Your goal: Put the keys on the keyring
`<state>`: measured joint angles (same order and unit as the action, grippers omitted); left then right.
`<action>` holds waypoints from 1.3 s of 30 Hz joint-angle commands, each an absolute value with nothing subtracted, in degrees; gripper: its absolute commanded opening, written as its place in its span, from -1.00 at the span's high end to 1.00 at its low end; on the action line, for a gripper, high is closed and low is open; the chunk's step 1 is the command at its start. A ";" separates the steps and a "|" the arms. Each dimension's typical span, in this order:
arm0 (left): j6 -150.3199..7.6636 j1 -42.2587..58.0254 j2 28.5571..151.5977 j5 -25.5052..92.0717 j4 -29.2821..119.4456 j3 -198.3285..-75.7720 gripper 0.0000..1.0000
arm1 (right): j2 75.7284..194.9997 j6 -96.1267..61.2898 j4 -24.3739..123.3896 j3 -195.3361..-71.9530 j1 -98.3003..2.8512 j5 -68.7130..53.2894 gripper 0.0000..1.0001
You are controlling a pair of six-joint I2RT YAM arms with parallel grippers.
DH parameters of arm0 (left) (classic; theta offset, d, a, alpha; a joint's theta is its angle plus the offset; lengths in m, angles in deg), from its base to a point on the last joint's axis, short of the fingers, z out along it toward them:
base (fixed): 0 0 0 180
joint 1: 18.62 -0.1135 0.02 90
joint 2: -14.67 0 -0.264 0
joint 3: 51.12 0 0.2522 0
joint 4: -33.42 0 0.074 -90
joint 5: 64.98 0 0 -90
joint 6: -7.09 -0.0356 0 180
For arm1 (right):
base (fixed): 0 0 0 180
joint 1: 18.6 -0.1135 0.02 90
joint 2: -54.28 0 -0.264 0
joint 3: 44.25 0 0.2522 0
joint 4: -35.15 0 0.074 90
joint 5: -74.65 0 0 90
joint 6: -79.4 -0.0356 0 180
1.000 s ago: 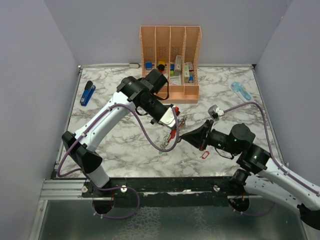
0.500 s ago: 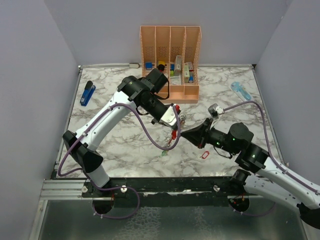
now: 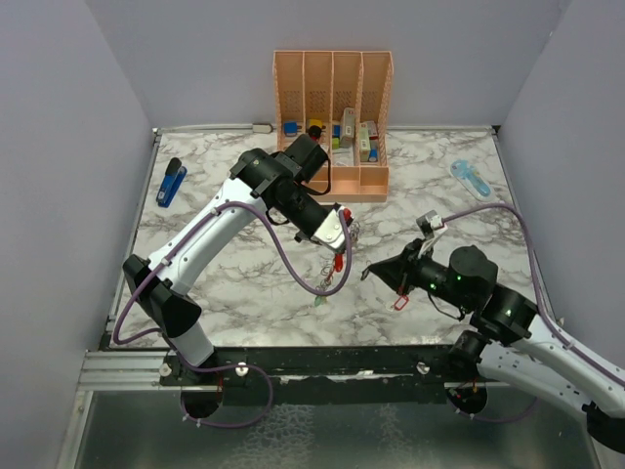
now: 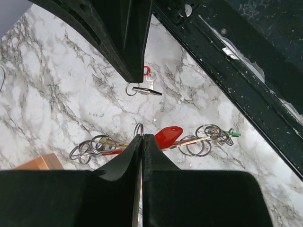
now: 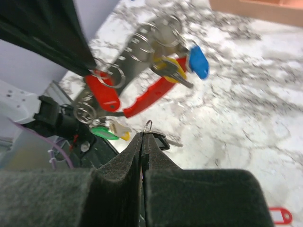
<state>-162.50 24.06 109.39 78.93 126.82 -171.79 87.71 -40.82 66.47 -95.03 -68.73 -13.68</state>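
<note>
Left gripper [image 4: 142,137]: pinched shut at top of keyring [image 4: 166,135], held clear of table [image 3: 234,293], with blue key [image 5: 198,61] and green tag [image 5: 99,132] already hanging from it.
Right gripper [image 5: 143,135]: clamped on loose key [image 4: 144,90] by its split ring, just beside keyring, not touching.
Risks: thin hold slipping and dropping loose key; swinging keyring dodging the approach; split ring snagging on rings already threaded; fingers colliding at close quarters.

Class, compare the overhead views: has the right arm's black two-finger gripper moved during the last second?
Yes. The right gripper has drawn back slightly rightward and toward the near edge, closer to the small red oval tag.
</note>
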 commanded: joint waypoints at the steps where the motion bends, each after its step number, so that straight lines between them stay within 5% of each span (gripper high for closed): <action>1: -164.64 24.27 107.20 79.27 127.76 -172.11 1.00 | 89.42 -43.59 75.29 -95.74 -68.44 -22.44 0.98; 20: -165.90 24.37 105.81 93.43 127.87 -170.68 1.00 | 107.74 -46.28 65.34 -88.13 -68.45 -23.75 0.98; 39: -163.89 24.31 106.08 95.06 127.77 -169.18 1.00 | 93.28 -43.50 67.10 -86.84 -68.39 -21.35 0.98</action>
<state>-163.94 24.26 106.77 91.67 127.26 -168.71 97.18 -45.61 68.20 -87.59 -68.73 -23.49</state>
